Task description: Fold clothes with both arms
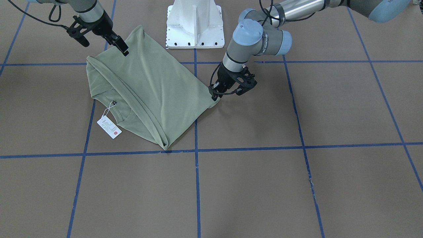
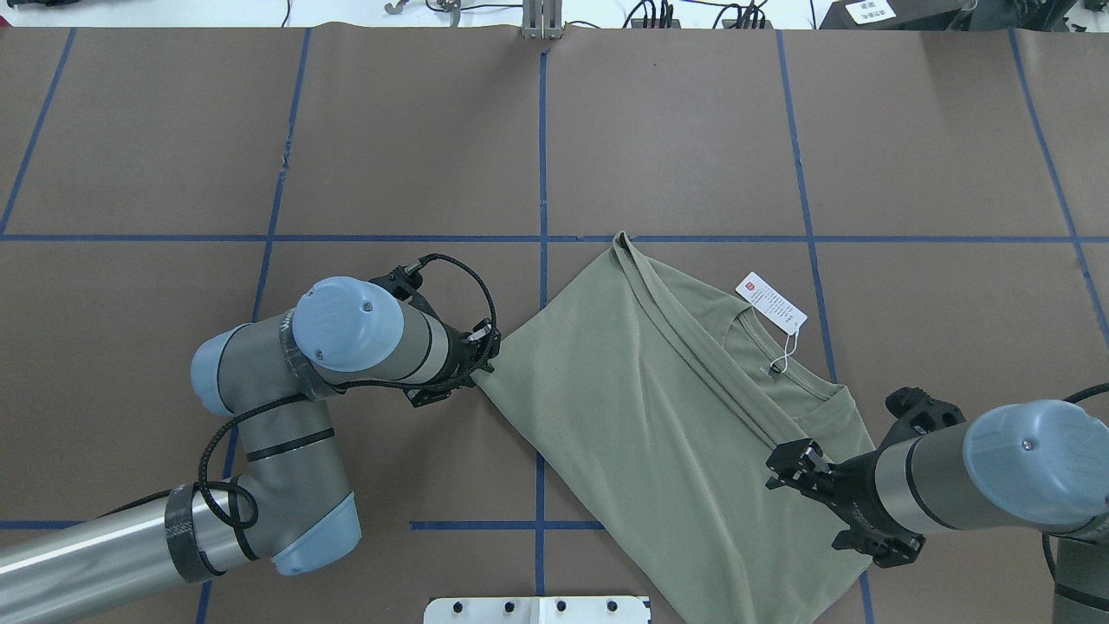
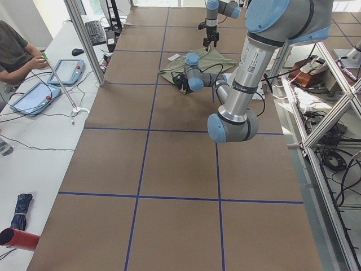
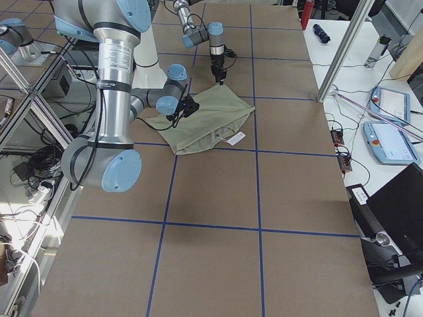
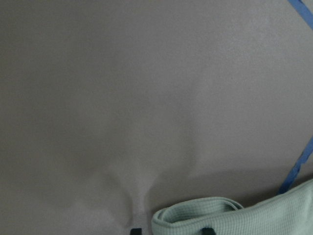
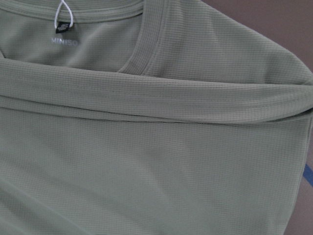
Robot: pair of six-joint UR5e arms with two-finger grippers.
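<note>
1. Item: shirt [image 1: 148,86], sage-green knit, long-sleeved, already doubled over itself. It lies on the brown table [image 1: 297,185] and stretches from the left gripper [image 1: 214,94] across to the right gripper [image 1: 124,49].
2. Left gripper: low at the table, closing on one outer corner [image 1: 213,100] of the shirt. Its wrist view shows a rolled double edge [image 5: 195,208] of cloth right at the fingertips.
3. Right gripper: poised over the opposite side of the shirt, with fabric directly beneath it. Its fingers are spread and not pinching cloth.
4. Fittings: the white hang tag [image 1: 109,127] on its string lies on the table just outside the neckline [image 6: 146,44]. It is beyond the right gripper and well away from the left one.
5. Handling, judged: light, limp and stretchy. It will sag and drag if lifted from one point, and the layers may slide apart. It is not fragile, and the textured knit should grip well.
6. Where to hold, judged: pinch all layers at the outer corners or the doubled hem edge, one corner per gripper, and keep the span taut.
7. Caution, judged: stay clear of the tag string, which could snag a finger.
</note>
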